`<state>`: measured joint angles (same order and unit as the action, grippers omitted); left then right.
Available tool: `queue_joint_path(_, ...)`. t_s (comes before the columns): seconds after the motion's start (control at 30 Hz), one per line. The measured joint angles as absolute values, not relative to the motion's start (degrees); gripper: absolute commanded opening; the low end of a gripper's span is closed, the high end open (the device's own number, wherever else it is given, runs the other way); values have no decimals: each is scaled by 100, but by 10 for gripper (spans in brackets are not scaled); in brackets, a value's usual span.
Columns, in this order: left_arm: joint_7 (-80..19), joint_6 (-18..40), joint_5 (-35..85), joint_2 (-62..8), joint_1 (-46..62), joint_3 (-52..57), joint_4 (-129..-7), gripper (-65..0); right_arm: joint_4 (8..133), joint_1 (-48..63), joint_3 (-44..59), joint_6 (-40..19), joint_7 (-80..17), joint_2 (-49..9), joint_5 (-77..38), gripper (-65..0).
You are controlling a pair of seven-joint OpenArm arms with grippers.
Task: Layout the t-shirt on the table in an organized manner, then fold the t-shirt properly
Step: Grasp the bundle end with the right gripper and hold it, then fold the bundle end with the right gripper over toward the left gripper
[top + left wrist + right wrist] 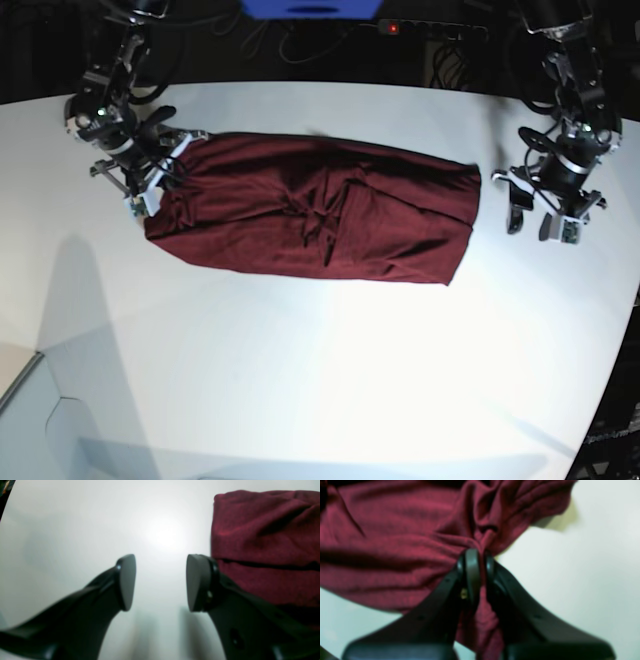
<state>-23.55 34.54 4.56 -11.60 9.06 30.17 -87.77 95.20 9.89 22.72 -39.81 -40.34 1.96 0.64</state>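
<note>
Hidden, cropped and blurred parts

In the right wrist view the t-shirt [395,550] runs off the top and left edges, the whole frame is soft, and the cloth nipped between the right gripper [480,565] pads is covered by them. In the left wrist view the shirt is cut by the right edge, and one black finger [245,620] hides its lower part. In the base view the neckline and sleeves cannot be made out among the folds.
</note>
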Motion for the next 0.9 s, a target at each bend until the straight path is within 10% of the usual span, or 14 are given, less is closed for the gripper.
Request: queue_joint_path(0.9, -3365, 3415, 434, -1002, -274, 2976, -7966, -338, 10624, 683, 969, -3983, -4064, 336, 60, -650)
